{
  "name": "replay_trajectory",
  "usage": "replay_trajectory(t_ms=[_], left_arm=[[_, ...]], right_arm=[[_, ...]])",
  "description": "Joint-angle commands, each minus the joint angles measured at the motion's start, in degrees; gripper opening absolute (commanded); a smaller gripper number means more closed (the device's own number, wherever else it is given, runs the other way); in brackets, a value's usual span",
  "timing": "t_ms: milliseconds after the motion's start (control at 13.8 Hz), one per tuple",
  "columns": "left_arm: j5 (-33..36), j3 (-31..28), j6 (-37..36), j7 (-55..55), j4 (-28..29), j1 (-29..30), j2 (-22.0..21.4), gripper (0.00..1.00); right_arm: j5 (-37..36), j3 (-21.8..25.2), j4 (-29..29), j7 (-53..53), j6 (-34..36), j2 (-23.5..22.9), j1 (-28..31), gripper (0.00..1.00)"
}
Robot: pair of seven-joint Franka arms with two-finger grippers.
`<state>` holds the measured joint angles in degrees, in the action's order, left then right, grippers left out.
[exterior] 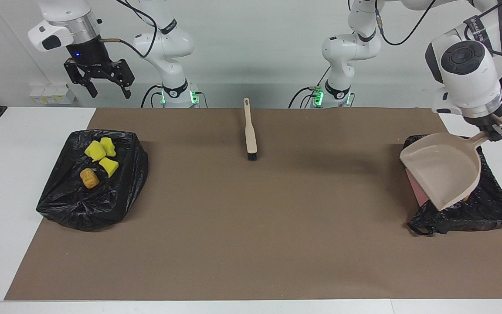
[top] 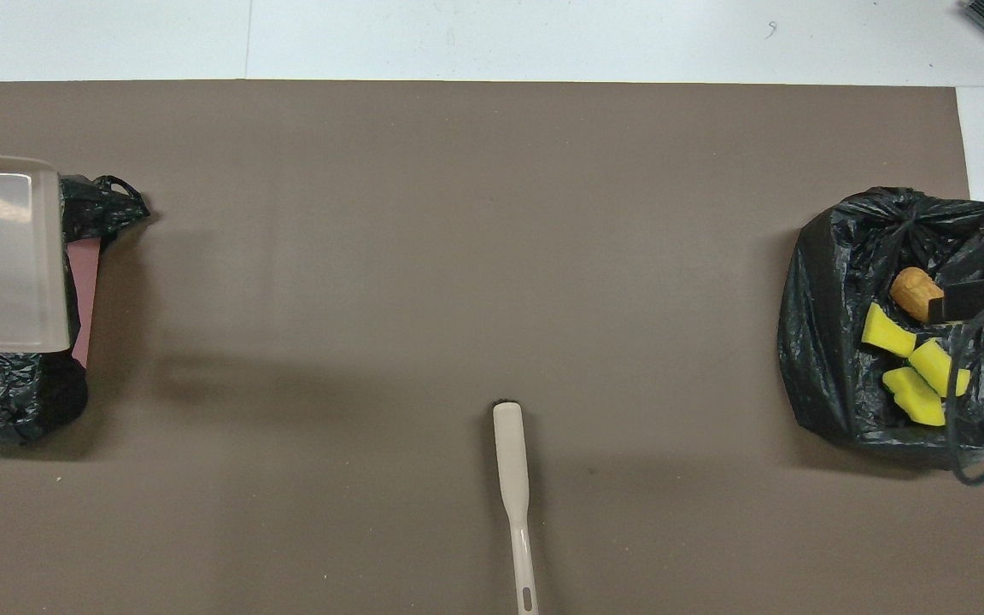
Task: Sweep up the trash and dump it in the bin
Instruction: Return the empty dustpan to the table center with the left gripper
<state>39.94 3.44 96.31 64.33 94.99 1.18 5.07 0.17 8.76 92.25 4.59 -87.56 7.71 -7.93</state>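
Left gripper (exterior: 498, 131), jaws pinching the dustpan (exterior: 445, 170) handle over the bin bag (exterior: 486, 209): keep it level while withdrawing. Right gripper (exterior: 105, 87), jaws spread, waits.

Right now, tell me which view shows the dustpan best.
The facing view: the dustpan shows whole, handle in the shut left gripper, tilted over the black bag. The overhead view shows only the pan's inner side, cut off at the edge, handle unseen.
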Motion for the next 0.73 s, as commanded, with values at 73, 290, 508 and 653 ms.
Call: replay_trajectory(t_ms=[73, 290, 508, 653], left_arm=[[-12.65, -0.8, -4.8, -16.65, 0.38, -3.11, -1.37, 0.0], [-21.54, -0.63, -7.7, -29.75, 0.02, -5.57, -1.55, 0.0], [-29.44, -0.36, -10.08, -40.99, 0.37, -8.21, -2.43, 0.0], [-32.45, -0.36, -10.26, -50.39, 0.9, -12.15, -2.96, 0.0]], right_arm=[[1.23, -0.06, -0.05, -1.07, 0.9, 0.29, 0.38, 1.0], [1.23, -0.06, -0.05, -1.07, 0.9, 0.29, 0.38, 1.0], [1.23, -0.06, -0.05, -1.07, 0.9, 0.29, 0.38, 1.0], [1.23, -0.06, -0.05, -1.07, 0.9, 0.29, 0.38, 1.0]])
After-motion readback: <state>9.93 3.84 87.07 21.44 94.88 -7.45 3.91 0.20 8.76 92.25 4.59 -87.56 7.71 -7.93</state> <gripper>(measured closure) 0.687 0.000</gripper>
